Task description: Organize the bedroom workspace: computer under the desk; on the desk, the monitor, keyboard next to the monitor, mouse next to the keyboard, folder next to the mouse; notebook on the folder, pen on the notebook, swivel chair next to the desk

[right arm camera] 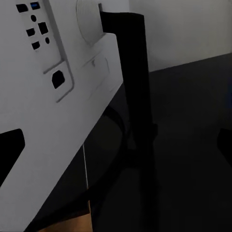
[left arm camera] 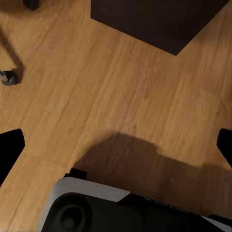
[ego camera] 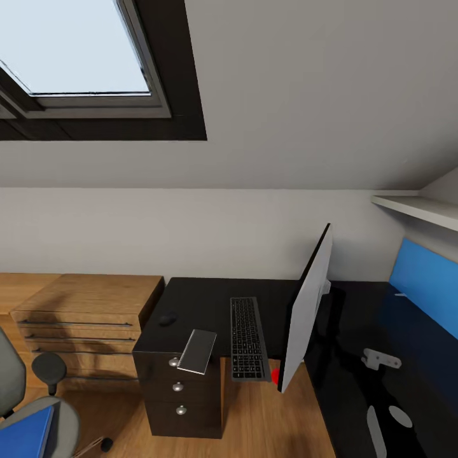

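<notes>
Folder (ego camera: 25,432) (blue) on swivel chair (ego camera: 60,423), 7 o'clock. Desk (ego camera: 203,305) holds mouse (ego camera: 167,320), keyboard (ego camera: 247,338), monitor (ego camera: 306,310). Left gripper (left arm camera: 116,145), right gripper (right arm camera: 116,145): jaws wide, empty.

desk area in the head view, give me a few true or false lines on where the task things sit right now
1. The keyboard lies on the desk beside the monitor. True.
2. The folder is on the desk. False: it lies on the swivel chair.
3. The mouse is on the desk, on the far side of the keyboard from the monitor. True.
4. The monitor lies flat, screen down. False: it stands upright on its stand, seen nearly side-on.
</notes>
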Motion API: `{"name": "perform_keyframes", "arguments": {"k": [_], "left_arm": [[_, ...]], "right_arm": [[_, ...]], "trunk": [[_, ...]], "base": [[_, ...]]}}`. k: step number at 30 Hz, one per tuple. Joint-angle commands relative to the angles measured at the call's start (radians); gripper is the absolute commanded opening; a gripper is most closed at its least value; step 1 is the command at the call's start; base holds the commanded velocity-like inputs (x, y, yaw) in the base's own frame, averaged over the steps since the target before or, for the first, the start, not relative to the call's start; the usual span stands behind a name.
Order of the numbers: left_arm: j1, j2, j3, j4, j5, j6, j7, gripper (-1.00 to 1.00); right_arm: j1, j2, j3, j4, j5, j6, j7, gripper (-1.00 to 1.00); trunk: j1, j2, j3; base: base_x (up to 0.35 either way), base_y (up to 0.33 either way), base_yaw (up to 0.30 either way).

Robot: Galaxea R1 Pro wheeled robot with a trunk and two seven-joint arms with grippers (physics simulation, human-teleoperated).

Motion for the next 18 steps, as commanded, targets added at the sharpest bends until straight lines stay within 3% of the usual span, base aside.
{"name": "perform_keyframes", "arguments": {"k": [1, 13, 18], "left_arm": [[0.000, 0.001, -0.005, 0.001, 0.011, -0.004, -0.005, 1.00], [0.000, 0.001, -0.005, 0.001, 0.011, -0.004, -0.005, 1.00], [-0.001, -0.028, -0.002, -0.013, 0.016, -0.007, -0.002, 1.00]], "right_arm": [[-0.001, 0.001, -0.006, 0.001, 0.008, -0.004, 0.009, 1.00], [-0.001, 0.001, 0.028, 0.004, 0.009, -0.004, 0.009, 1.00], [0.008, 0.029, 0.035, -0.024, -0.019, 0.009, 0.028, 1.00]], "trunk": [[0.000, -0.001, 0.000], [0.000, -0.001, 0.000], [0.000, -0.001, 0.000]], "base": [[0.000, 0.000, 0.000], [0.000, 0.000, 0.000], [0.000, 0.000, 0.000]]}}
